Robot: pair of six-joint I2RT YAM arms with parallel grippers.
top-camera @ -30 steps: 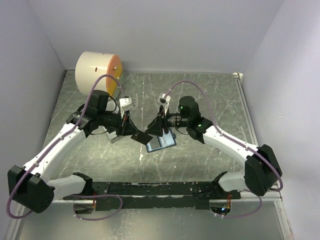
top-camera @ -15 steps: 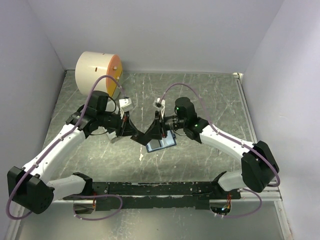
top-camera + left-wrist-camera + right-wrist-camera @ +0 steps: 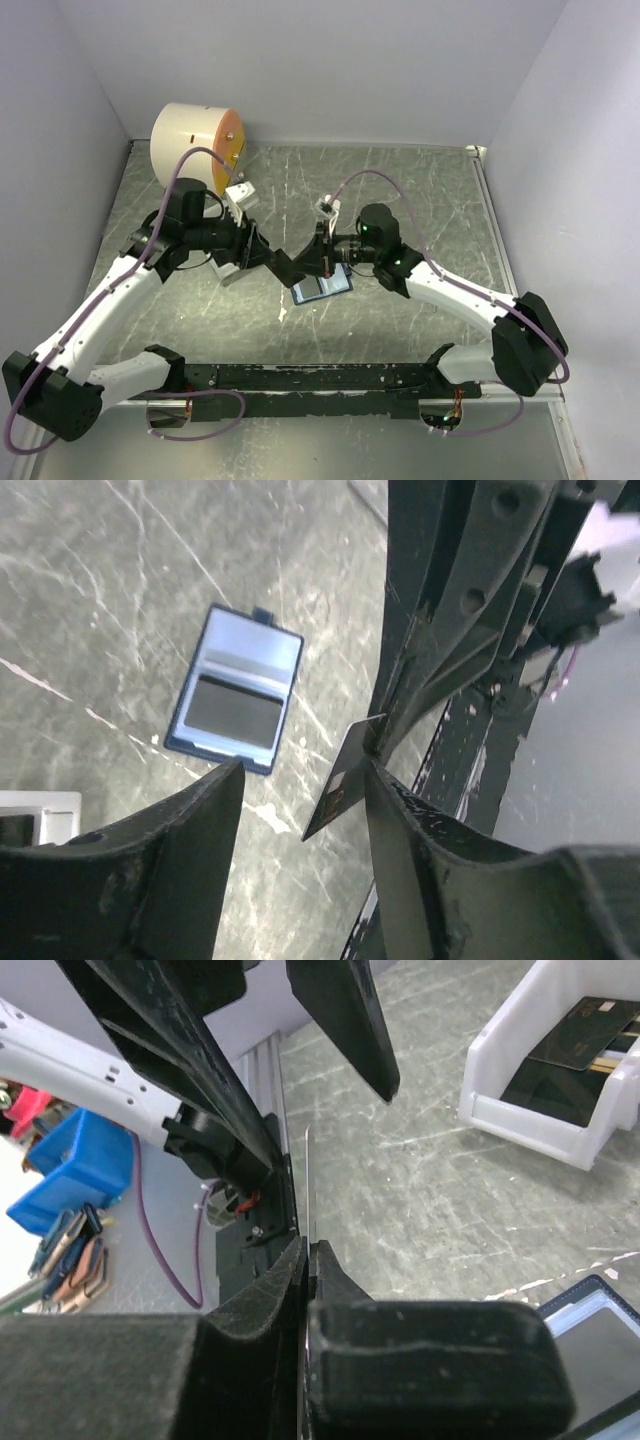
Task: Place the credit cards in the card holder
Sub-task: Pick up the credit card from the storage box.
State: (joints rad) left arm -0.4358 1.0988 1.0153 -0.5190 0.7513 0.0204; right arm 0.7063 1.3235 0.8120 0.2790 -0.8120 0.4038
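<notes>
The card holder [image 3: 238,690] lies open on the marbled table, its light blue inside up and a dark card in its pocket [image 3: 235,708]; in the overhead view the card holder [image 3: 323,287] lies just below the grippers. A dark credit card [image 3: 340,780] hangs in the air above the table, pinched at its upper corner. My right gripper [image 3: 307,1245] is shut on that card, which shows edge-on [image 3: 307,1175] in the right wrist view. My left gripper [image 3: 300,785] stands open, its fingers on either side of the card and apart from it. The two grippers meet left of the holder [image 3: 295,265].
A white tray [image 3: 520,1110] holding dark cards stands on the table beyond the grippers, partly under the left arm [image 3: 230,272]. A big cream cylinder with an orange face [image 3: 195,143] sits at the back left corner. Grey walls enclose the table.
The right gripper has moved in and shut on the dark card. The left gripper, shut on the card before, has opened and shifted a little.
</notes>
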